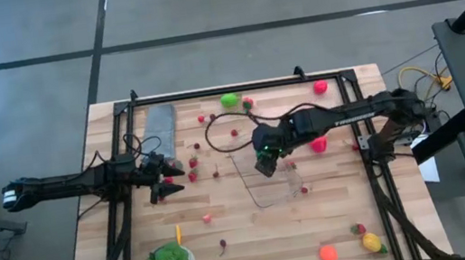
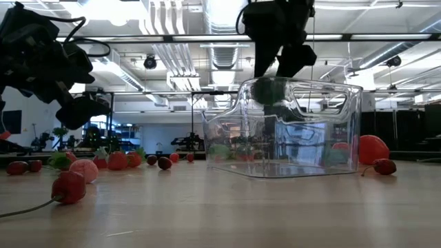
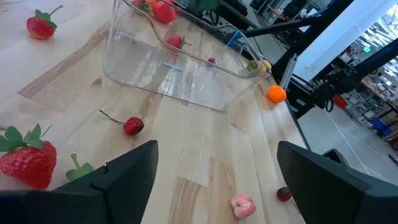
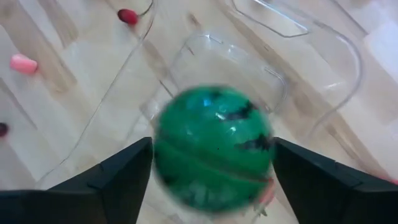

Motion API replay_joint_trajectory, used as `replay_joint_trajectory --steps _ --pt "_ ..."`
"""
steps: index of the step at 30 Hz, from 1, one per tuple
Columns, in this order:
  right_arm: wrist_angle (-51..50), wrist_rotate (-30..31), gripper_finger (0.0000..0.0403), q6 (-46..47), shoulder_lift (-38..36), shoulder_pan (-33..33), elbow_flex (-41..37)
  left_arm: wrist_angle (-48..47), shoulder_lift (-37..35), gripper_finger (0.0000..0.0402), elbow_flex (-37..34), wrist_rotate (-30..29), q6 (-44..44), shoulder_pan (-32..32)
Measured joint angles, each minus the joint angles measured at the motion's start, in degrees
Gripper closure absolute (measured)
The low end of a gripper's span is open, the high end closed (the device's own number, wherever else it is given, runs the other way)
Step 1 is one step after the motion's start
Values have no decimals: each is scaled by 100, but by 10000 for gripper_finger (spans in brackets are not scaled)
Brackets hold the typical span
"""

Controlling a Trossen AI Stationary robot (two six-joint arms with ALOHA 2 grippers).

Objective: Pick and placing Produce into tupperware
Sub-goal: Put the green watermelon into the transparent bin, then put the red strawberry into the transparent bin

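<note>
Dark left gripper [image 1: 168, 174] left of centre, fingers spread, empty | clear tupperware [image 1: 271, 179] at centre, stiff, light, likely to skid | right gripper [image 1: 265, 164] over its middle, jaws apart around striped melon [image 4: 213, 148], seemingly dropping | melon smooth, round, rolls; grasp across middle.

My right claw [image 1: 267, 167] hangs over the tub [image 1: 268, 178] at the table's [image 1: 258, 245] middle, the melon [image 4: 213, 148] between its spread fingers. My left claw [image 1: 169, 177] waits near the left edge. Berries [image 1: 214, 174] lie between them.
</note>
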Motion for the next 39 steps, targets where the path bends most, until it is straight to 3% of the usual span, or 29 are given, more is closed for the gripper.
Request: replay_joint_trajectory --steps 9,13,18,24,29,34,39 --pt "-129 280 38 -33 241 170 290 53 -59 88 4 9 -2 0" --pt "-249 830 38 482 175 138 462 51 -49 88 1 13 -2 0" --pt "-242 1403 38 451 119 93 725 135 -48 88 -2 0 -9 0" --pt "-242 1417 38 421 121 54 882 1706 0 88 -7 -15 -37 0" --pt "-241 1412 38 484 122 58 893 3255 15 88 -7 -438 -1063 0" --pt "-241 1410 38 498 123 58 893 4434 -23 88 -7 -514 -1206 -2" --pt "-238 1421 38 482 123 29 893 5156 -32 88 18 -1291 -1501 0"
